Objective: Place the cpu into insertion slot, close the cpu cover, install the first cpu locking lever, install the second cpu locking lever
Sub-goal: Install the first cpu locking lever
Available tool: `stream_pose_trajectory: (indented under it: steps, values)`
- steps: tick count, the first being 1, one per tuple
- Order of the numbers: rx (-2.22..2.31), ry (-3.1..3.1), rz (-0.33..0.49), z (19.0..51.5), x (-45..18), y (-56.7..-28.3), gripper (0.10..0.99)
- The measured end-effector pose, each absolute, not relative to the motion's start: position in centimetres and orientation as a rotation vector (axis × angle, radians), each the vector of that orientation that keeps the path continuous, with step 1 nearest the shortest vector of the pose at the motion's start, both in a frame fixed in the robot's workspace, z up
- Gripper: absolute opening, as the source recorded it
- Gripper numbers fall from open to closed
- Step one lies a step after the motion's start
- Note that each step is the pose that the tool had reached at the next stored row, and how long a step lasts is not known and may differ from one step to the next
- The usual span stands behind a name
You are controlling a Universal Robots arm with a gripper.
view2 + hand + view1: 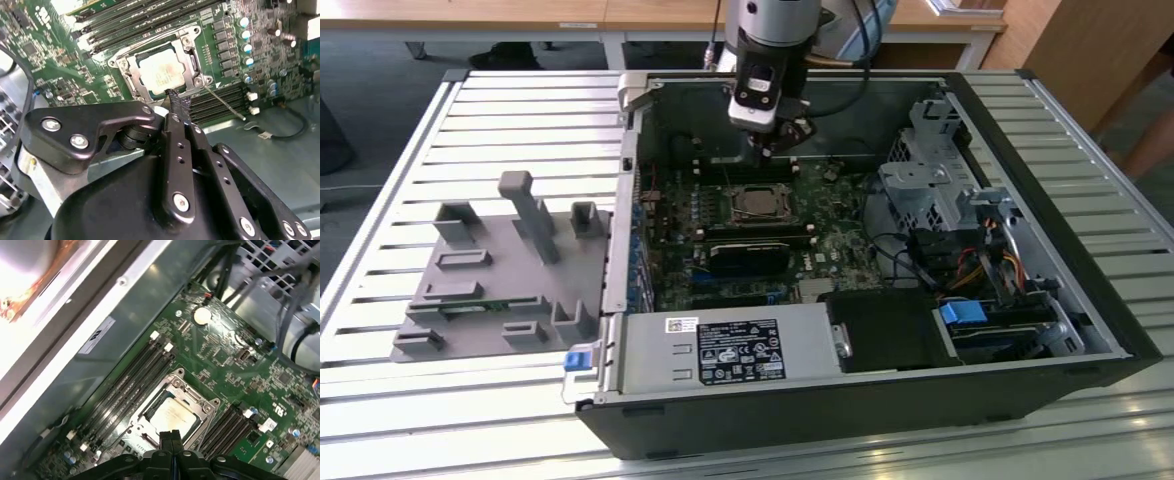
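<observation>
Jaws pressed together with nothing between them hang from the arm (767, 40) over the green board (843, 205). In the first wrist view their black tips meet along a thin seam. In the second wrist view the tips sit right at the edge of the socket (199, 80), beside one side of the metal frame (129, 67); whether they touch it cannot be told.

The chip (161, 72) lies flat inside the socket with its pale face up, showing through the frame's open centre. The frame lies down flat around it. A thin lever (225, 103) runs out from one corner of the socket and crosses the long black memory slots (210, 107); whether it is lifted off them cannot be told.

In the exterior view the socket sits near the middle of the board, and the jaws hang just past its far side. The board lies on the floor of an open computer case (854, 410). A silver box (720, 350) fills the near end of the case, and a bundle of cables (974, 265) runs along the side at the exterior view's right.

The case rests on a slatted metal counter (494, 110), toward the edge at the exterior view's right. A grey block holder (494, 270) with upright posts lies on the counter just beside the case, on the exterior view's left.
</observation>
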State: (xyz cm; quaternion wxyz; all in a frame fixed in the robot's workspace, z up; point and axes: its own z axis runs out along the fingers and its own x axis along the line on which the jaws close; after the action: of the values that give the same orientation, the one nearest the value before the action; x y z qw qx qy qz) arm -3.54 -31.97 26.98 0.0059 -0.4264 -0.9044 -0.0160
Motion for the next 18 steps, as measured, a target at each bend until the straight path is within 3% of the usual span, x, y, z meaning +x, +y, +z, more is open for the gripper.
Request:
stream_pose_trajectory:
  steps: [18]
  values:
    - [-0.972,-2.97,-0.047,26.96,-3.54,-31.97,0.106]
